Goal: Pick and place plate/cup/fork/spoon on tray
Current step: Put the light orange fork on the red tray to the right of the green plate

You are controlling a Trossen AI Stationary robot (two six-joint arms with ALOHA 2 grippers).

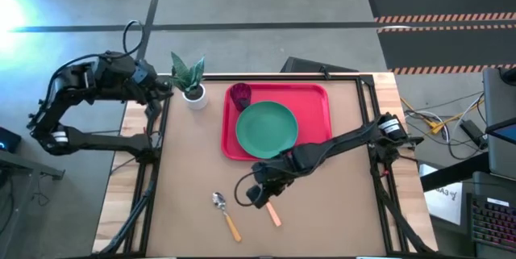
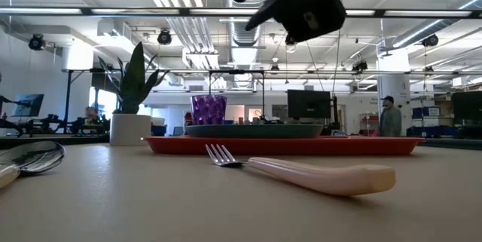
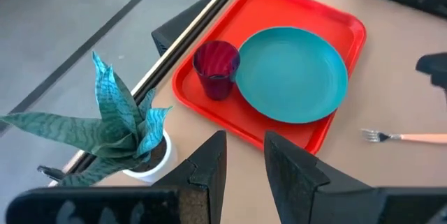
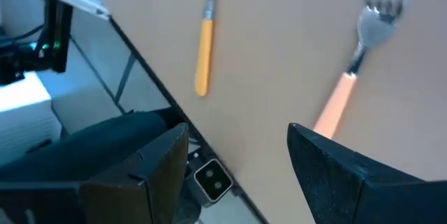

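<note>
While the fork (image 1: 271,210) is lying flat at lower centre of the overhead frame, below the tray (image 1: 322,98), the right gripper (image 1: 260,194) is hovering part open above it; light, stiff, probably slippery, best pinched mid-handle.

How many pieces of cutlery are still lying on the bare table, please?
2. The fork lies on the table just in front of the tray, under the right gripper; the spoon lies to its left. None seems hidden.
</note>
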